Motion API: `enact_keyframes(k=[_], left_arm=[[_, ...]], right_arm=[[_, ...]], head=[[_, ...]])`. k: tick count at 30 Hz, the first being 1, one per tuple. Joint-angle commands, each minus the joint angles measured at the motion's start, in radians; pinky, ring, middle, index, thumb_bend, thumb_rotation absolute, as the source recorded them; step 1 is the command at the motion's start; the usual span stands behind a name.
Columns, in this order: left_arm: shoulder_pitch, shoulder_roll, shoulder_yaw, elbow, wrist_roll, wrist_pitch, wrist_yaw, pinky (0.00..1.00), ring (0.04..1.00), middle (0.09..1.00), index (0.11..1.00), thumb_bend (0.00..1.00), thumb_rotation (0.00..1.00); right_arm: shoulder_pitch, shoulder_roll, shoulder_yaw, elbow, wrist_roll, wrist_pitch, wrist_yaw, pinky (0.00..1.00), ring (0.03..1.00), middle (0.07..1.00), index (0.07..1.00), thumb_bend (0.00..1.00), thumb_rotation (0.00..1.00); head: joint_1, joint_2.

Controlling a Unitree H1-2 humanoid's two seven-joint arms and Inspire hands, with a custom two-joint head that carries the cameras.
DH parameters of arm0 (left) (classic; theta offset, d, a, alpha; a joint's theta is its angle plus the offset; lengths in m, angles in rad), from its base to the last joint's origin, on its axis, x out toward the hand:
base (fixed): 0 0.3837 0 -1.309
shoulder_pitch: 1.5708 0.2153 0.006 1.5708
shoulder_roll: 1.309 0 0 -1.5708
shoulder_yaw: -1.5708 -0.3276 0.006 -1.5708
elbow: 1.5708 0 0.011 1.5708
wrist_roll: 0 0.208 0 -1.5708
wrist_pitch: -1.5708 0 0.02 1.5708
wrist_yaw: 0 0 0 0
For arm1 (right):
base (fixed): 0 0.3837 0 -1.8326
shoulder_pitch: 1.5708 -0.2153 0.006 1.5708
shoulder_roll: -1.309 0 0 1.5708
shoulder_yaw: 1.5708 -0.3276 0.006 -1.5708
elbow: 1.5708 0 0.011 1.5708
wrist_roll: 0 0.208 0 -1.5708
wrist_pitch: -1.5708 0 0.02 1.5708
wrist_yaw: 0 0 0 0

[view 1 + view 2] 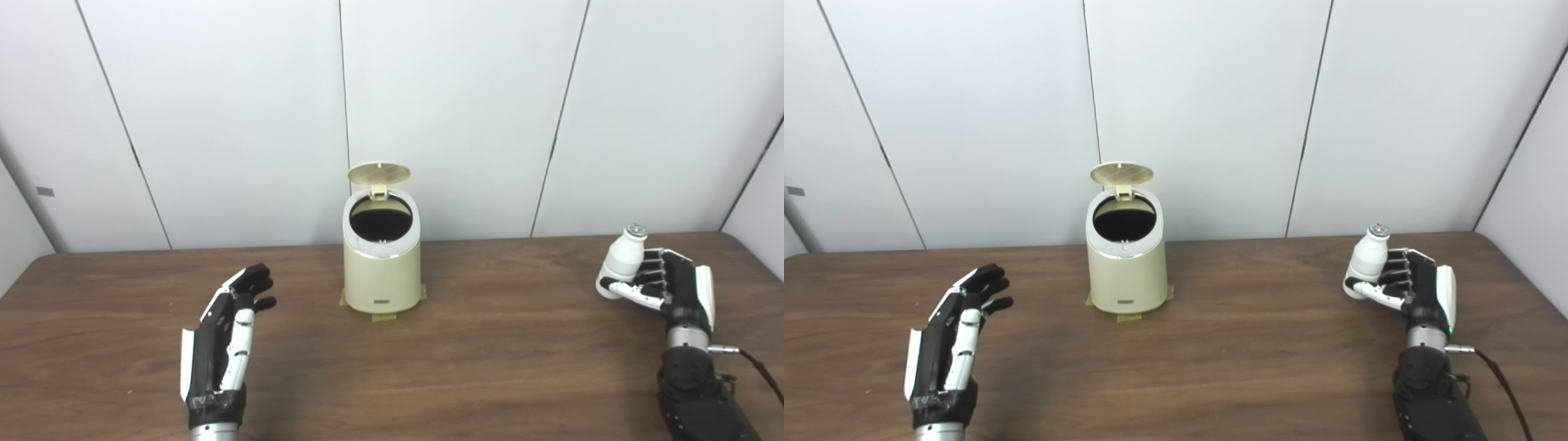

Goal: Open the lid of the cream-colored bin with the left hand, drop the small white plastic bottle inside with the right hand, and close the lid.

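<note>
Setting: white panelled wall (459,110) behind a dark brown wooden table (490,355) that fills the near half of the scene.
Bin: cream-coloured bin (382,275) stands upright near the far middle of the table, just in front of the wall.
Lid: round lid (379,174) is raised, hinged at the far side of the bin's rim and tilted up and back, so the dark inside shows.
Tape: strips of yellowish tape (384,316) lie on the table under the bin's base.
Left hand: left hand (225,340) is at the near left, well apart from the bin, fingers partly curled with the tips bent to the right, holding nothing.
Right hand: right hand (670,286) is at the right, well apart from the bin, fingers and thumb curled around the bottle.
Bottle: small white bottle (620,258) is upright in the right hand, its cap on top, its base on the table.
Cable: thin dark cable (759,367) runs from the right wrist towards the near right edge.
</note>
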State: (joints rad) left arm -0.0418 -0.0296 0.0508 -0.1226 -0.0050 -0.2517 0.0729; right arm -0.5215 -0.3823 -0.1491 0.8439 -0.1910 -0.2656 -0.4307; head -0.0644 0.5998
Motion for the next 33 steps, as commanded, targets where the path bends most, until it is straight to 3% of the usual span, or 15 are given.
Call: enact_keyframes(k=[1, 8, 20, 22, 25, 28, 33], left_arm=[[-0.031, -0.003, -0.003, -0.041, -0.001, -0.016, -0.001, 0.71, 0.786, 0.795, 0.779, 0.30, 0.68], [-0.032, 0.003, -0.006, -0.032, -0.004, -0.027, -0.010, 0.71, 0.790, 0.800, 0.784, 0.30, 0.68], [-0.032, 0.002, -0.011, -0.024, 0.007, -0.035, -0.005, 0.71, 0.792, 0.802, 0.786, 0.31, 0.66], [-0.034, 0.002, -0.011, -0.019, 0.013, -0.043, -0.004, 0.70, 0.789, 0.799, 0.782, 0.31, 0.66], [-0.036, -0.001, -0.010, -0.014, 0.021, -0.048, 0.002, 0.70, 0.786, 0.795, 0.778, 0.32, 0.66], [-0.037, -0.006, -0.010, -0.013, 0.032, -0.047, 0.009, 0.70, 0.785, 0.793, 0.776, 0.32, 0.67], [-0.039, -0.008, -0.011, -0.009, 0.028, -0.047, 0.008, 0.71, 0.784, 0.791, 0.773, 0.33, 0.66]], right_arm=[[-0.048, -0.027, -0.001, -0.016, 0.001, -0.040, -0.010, 0.36, 0.437, 0.488, 0.480, 0.53, 0.00], [-0.028, -0.015, -0.002, -0.082, -0.005, -0.011, -0.015, 0.38, 0.453, 0.495, 0.476, 0.53, 0.00], [0.007, 0.033, -0.003, -0.378, 0.069, -0.008, 0.113, 0.33, 0.414, 0.499, 0.503, 0.52, 0.00], [0.011, 0.045, 0.002, -0.445, 0.064, 0.026, 0.129, 0.33, 0.419, 0.499, 0.502, 0.52, 0.00], [0.020, 0.067, 0.014, -0.572, 0.029, 0.128, 0.141, 0.31, 0.404, 0.490, 0.513, 0.52, 0.00], [0.019, 0.077, 0.031, -0.646, 0.004, 0.160, 0.159, 0.26, 0.390, 0.454, 0.517, 0.52, 0.00], [0.015, 0.101, 0.054, -0.747, -0.009, 0.208, 0.198, 0.26, 0.401, 0.472, 0.510, 0.52, 0.00]], head=[[-0.002, 0.000], [-0.002, -0.002], [0.000, -0.006], [0.000, -0.006], [0.001, -0.007], [0.001, -0.006], [0.003, -0.008]])
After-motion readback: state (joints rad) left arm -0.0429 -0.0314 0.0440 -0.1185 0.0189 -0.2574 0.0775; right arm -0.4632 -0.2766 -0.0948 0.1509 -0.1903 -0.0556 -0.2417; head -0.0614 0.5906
